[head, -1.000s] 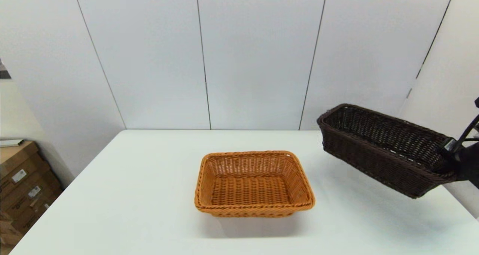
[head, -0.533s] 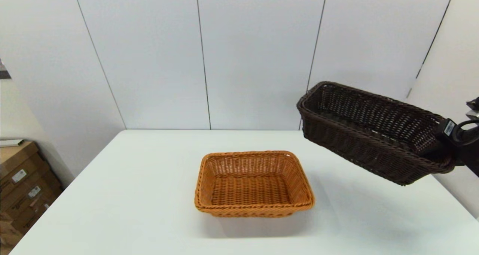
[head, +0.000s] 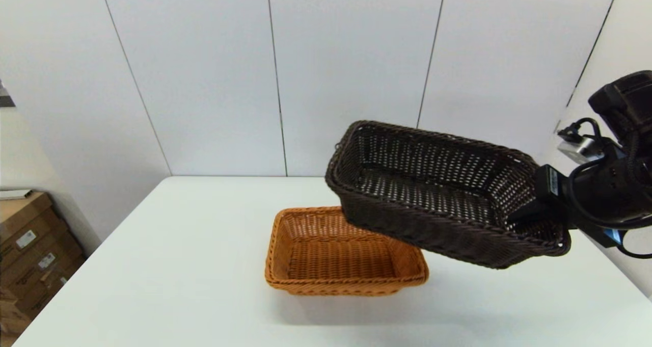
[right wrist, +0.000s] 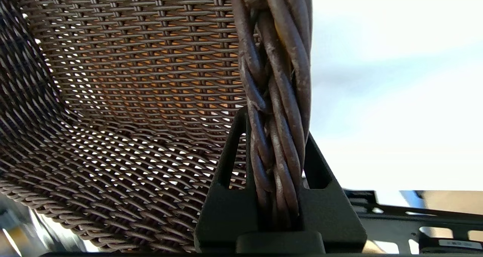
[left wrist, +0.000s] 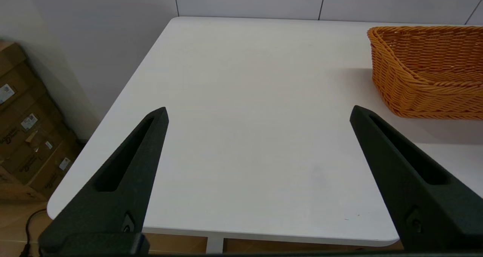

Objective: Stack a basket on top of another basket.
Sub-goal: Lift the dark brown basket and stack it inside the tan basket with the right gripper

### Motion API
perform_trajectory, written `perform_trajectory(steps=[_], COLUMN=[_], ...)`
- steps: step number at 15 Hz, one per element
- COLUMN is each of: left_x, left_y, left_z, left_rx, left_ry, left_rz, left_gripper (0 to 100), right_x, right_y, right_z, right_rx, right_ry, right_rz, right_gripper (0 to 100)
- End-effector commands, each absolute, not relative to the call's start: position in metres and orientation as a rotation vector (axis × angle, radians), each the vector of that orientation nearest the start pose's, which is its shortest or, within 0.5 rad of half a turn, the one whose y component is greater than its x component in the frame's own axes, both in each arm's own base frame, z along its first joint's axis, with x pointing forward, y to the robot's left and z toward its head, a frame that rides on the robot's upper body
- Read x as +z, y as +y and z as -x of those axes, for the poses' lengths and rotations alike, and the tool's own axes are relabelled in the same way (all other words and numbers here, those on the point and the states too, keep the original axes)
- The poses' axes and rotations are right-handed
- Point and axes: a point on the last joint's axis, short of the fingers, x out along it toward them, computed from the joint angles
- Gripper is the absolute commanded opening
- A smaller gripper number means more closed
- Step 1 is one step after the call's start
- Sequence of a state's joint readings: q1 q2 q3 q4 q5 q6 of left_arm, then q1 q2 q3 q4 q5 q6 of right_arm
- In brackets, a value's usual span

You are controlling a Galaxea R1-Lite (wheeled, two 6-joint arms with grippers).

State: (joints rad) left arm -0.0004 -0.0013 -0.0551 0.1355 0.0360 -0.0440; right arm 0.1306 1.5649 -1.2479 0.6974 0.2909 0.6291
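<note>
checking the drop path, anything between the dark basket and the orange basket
Nothing. In the head view the dark basket, held by the right end effector, hangs tilted above the orange basket with only air between them.

— What lies around me?
— A white table (head: 168, 265) under even light. At twelve o'clock, pale wall panels (head: 351, 72) with thin dark seams.
— And at nine o'clock?
— Stacked cardboard boxes (head: 30, 250) with labels, on what may be a wooden floor.
</note>
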Motion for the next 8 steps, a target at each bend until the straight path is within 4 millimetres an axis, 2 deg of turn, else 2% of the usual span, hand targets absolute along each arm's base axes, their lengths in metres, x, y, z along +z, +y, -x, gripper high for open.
perform_trajectory(steps=[1, 5, 8], left_x=[0.077, 0.077, 0.077], left_y=[0.001, 0.001, 0.001], left_z=[0.028, 0.028, 0.028], left_rx=[0.037, 0.039, 0.037], left_ry=[0.079, 0.079, 0.079], left_rz=[0.043, 0.043, 0.043], left_gripper=[100, 100, 100], right_x=[0.222, 0.216, 0.207], right_y=[0.072, 0.098, 0.108], right_z=[-0.242, -0.259, -0.276], right_rx=[0.148, 0.205, 0.193], right_ry=[1.183, 1.223, 1.237], right_rz=[-0.563, -0.514, -0.481], right_gripper=[0, 0, 0])
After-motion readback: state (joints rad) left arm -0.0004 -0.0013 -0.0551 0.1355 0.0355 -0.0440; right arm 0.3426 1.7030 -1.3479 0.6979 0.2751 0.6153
